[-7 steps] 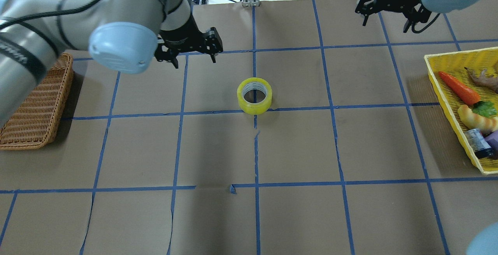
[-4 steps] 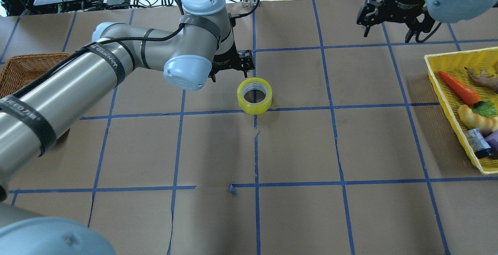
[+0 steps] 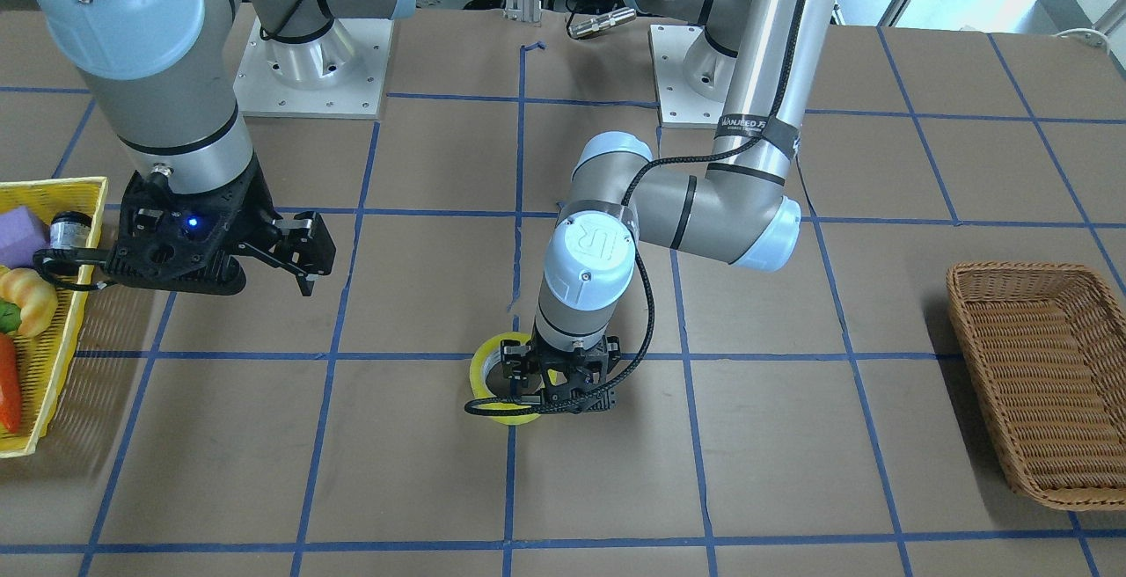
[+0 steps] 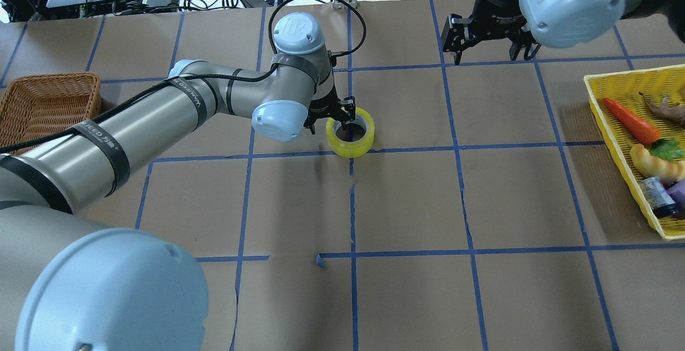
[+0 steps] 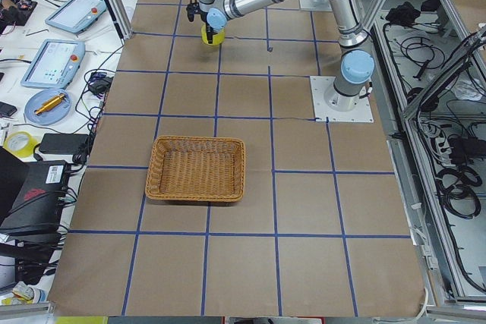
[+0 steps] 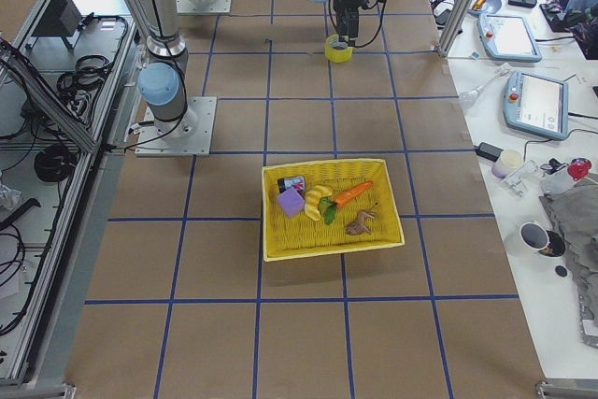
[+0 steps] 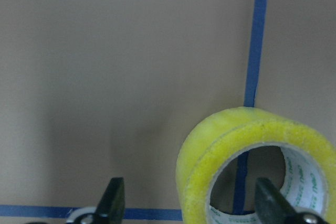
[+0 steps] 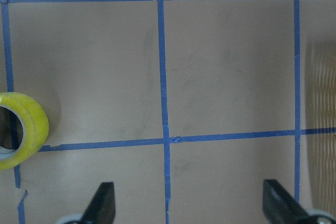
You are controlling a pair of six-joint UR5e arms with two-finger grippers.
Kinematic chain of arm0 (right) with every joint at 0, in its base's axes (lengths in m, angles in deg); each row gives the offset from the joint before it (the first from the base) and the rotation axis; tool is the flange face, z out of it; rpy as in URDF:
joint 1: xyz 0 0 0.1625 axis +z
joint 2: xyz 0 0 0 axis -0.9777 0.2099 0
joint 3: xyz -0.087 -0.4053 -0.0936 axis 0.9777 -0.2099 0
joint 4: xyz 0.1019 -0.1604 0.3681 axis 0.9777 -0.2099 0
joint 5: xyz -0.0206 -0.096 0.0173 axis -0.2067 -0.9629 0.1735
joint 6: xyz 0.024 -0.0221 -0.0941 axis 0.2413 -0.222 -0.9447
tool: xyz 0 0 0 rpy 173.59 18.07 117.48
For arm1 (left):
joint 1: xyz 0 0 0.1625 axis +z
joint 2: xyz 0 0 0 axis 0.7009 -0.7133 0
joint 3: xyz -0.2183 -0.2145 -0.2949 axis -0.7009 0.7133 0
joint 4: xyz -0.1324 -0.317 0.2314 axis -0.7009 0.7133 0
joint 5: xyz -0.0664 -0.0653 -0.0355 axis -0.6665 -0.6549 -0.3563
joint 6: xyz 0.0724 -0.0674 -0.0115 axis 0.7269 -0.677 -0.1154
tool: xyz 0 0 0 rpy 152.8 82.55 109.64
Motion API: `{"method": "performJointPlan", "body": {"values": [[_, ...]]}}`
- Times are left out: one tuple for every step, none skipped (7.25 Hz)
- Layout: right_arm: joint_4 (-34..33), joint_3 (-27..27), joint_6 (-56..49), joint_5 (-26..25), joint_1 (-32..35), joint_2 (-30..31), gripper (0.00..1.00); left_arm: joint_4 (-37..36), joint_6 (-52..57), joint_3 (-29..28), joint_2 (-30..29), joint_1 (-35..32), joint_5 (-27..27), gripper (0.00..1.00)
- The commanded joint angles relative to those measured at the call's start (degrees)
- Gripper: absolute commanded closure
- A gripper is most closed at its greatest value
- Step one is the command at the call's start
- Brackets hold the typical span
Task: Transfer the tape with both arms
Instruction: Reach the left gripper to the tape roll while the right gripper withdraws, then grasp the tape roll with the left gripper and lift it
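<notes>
Reaching across the brown paper table point(image 4: 406, 201), the silver-grey left arm point(image 4: 160, 110) holds its black left gripper point(image 4: 333, 116), jaws spread, astride the 10 o'clock wall of the bright yellow tape roll point(image 4: 353, 146) near centre; the black right gripper point(image 4: 489, 51) hangs released at 2 o'clock.

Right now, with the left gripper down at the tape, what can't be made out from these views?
Front-facing view: the left gripper covers part of the tape; finger contact cannot be told.
Left wrist view: the bottom edge cuts off the roll's lower part.
Right wrist view: the left edge cuts the tape.
Side views: gripper and tape too small to judge.
</notes>
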Motion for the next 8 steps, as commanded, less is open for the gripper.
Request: {"method": "performJointPlan", "body": {"values": [[0.42, -0.68, -0.83, -0.28, 0.03, 0.37, 0.00, -3.65, 0.85, 1.60, -0.80, -0.01, -1.32, 0.87], [0.60, -0.95, -0.92, 0.15, -0.23, 1.94, 0.00, -3.92, 2.25, 1.69, -0.02, -0.01, -1.24, 1.00], [0.43, -0.86, -1.36, 0.16, -0.67, 2.13, 0.00, -3.14, 2.53, 1.70, 1.38, 0.25, -0.63, 1.00], [1.12, -0.86, -1.62, 0.24, -2.59, 2.57, 0.00, -2.35, 2.79, 1.26, 3.05, 1.04, -0.45, 1.00], [1.39, -0.34, -1.54, 0.94, -2.95, 2.75, 0.00, 1.14, 8.54, 0.91, 6.11, 4.62, -0.36, 1.00], [1.48, -0.07, -1.54, 1.90, -2.87, 3.18, 0.00, 6.14, 11.55, -0.14, 9.28, 10.92, -0.36, 0.99], [1.39, -0.07, -1.54, 3.48, -3.04, 3.54, 0.00, 11.06, 17.06, -1.02, 12.27, 17.16, -0.44, 0.99], [1.39, 0.02, -1.54, 3.32, -3.04, 3.54, 0.00, 15.28, 24.78, -1.03, 13.78, 24.35, -0.44, 0.99]]}}
